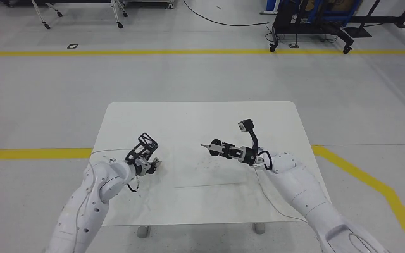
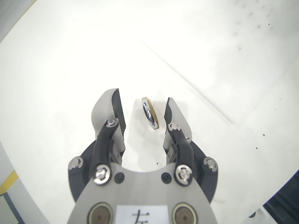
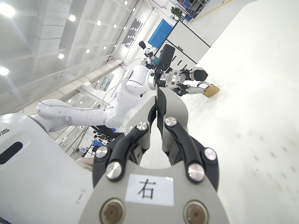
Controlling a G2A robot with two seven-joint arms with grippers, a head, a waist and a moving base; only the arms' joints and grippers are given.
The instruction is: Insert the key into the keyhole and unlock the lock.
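White surface (image 1: 190,120) carrying the work, with both arms over its near half. The left arm (image 1: 95,190) is on one side and the right arm (image 1: 304,190) on the other, their wrists turned toward each other across the middle.

Left gripper (image 2: 143,97): jaws apart and set down at the surface, one on each side of the lock (image 2: 150,114). No firm contact with either pad can be made out. In the right wrist view the same lock (image 3: 211,90) rests on the surface, its brass body pointing away from the left gripper and its steel shackle (image 3: 202,85) lying between the open jaws.

Right gripper (image 3: 158,99): jaws pressed together and held above the surface. In the top view a thin pale tip, judged to be the key (image 1: 204,146), projects from them.

Governing relation: the key is well apart from the lock and lies to its right. The key's long axis runs roughly across the surface toward the left gripper. The lock's long axis runs outward from the left gripper, so the two axes probably do not line up. The keyhole cannot be made out. The left gripper is much the nearer to the lock and would need to close on it before the key is brought across.
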